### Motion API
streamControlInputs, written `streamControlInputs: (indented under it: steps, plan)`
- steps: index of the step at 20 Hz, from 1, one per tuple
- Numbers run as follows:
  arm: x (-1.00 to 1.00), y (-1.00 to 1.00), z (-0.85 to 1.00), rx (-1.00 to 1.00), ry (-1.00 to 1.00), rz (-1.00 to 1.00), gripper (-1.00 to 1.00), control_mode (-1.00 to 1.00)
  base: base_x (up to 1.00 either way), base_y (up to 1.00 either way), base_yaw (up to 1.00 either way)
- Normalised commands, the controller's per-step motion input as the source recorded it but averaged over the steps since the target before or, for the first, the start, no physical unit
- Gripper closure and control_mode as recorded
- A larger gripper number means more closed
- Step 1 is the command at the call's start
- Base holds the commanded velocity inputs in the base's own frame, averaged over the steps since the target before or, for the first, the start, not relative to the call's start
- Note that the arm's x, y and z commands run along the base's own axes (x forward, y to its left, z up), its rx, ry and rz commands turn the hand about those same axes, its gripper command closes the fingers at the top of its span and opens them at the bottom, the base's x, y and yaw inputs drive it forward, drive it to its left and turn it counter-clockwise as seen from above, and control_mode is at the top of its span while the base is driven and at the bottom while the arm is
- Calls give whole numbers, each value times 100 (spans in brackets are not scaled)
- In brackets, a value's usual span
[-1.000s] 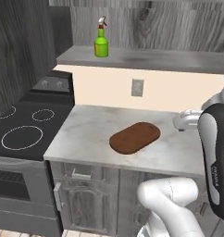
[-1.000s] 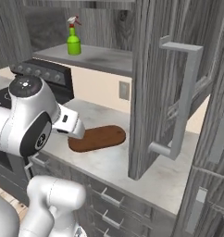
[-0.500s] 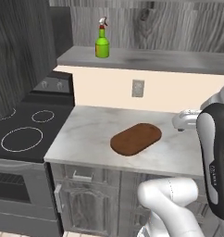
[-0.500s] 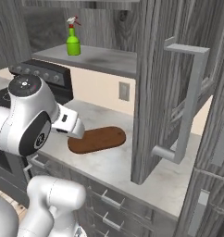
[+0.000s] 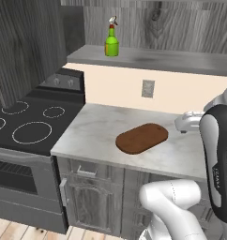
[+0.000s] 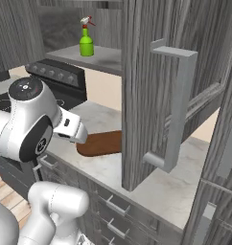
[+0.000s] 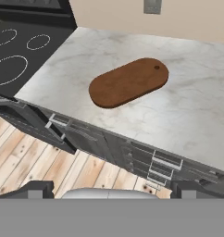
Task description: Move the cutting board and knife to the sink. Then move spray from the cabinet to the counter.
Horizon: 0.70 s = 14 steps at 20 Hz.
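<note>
Claw (image 7: 109,187) spread wide and empty, cutting board (image 7: 128,82) ahead on the bench (image 7: 197,111) — next, descend and grasp it.

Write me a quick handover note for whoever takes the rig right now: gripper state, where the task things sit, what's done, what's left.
Gripper: open, holding nothing, above the counter's front edge.
Cutting board: flat on the counter, right of the stovetop. Not moved yet.
Knife: I cannot find it in these views.
Spray: upright on the cabinet shelf, door open.
Done: nothing so far.
Left: board and knife to the sink, then spray down to the counter.
</note>
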Motion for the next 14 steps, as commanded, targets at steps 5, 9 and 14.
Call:
streamControlInputs:
  steps: [5,9,14]
  plan:
    - [0,0,0,0,0,0,-100,100,43,-14,26]
    - [0,0,0,0,0,0,-100,100,51,-4,12]
    - [0,0,0,0,0,0,-100,100,49,10,0]
